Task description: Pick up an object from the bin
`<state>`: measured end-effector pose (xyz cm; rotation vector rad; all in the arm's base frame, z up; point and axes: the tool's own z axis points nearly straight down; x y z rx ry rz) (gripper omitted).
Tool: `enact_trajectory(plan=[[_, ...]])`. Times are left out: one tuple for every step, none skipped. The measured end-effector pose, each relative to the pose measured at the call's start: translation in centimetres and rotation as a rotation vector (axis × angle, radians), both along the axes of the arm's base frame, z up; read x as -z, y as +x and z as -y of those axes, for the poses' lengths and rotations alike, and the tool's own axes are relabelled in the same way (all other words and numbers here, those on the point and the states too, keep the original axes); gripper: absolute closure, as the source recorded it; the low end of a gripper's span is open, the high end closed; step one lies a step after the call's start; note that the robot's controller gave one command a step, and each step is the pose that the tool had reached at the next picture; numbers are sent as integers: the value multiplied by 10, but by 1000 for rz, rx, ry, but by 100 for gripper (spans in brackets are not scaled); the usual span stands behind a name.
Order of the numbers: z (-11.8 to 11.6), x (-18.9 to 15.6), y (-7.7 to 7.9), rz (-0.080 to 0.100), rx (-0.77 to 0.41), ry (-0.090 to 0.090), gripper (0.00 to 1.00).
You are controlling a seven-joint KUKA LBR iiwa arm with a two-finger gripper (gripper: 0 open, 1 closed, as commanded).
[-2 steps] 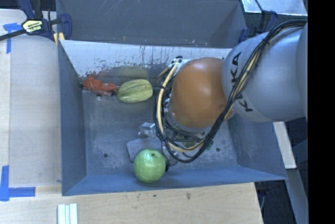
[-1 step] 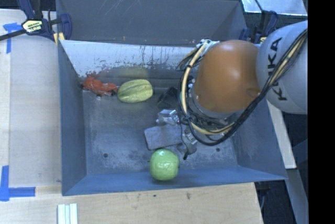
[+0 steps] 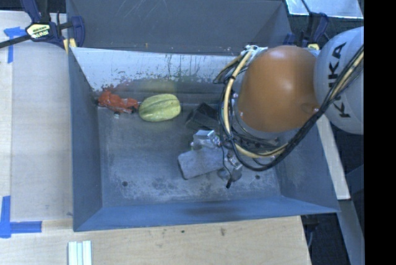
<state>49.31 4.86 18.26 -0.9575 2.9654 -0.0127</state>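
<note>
Four loose things lay in the grey metal bin, seen from above. The robot arm came in from the right of the view, its wrist under a rounded orange cover ringed with cables. Its jaws hung low over the bin floor, right of centre and towards the near wall. Whether the jaws were released or clenched could not be told, and nothing could be seen gripped between them.

Nearest was a flat grey piece on the floor just left of the jaws, seemingly touching them at its right end. Its long axis ran roughly left to right, tilting slightly up towards the jaws. A small black thing sat just behind it, close to the cover's left edge. Well apart, by the far wall on the left, lay a pale green ribbed gourd-shaped thing, with a small red-orange thing just beside its left end.

By my judgement the grey piece was the likely pick, and the jaws would need to shift a little left to straddle its short side.
</note>
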Motion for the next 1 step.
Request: enact_trajectory(plan=[[-14,-39,-3,-11,-39,4,100]])
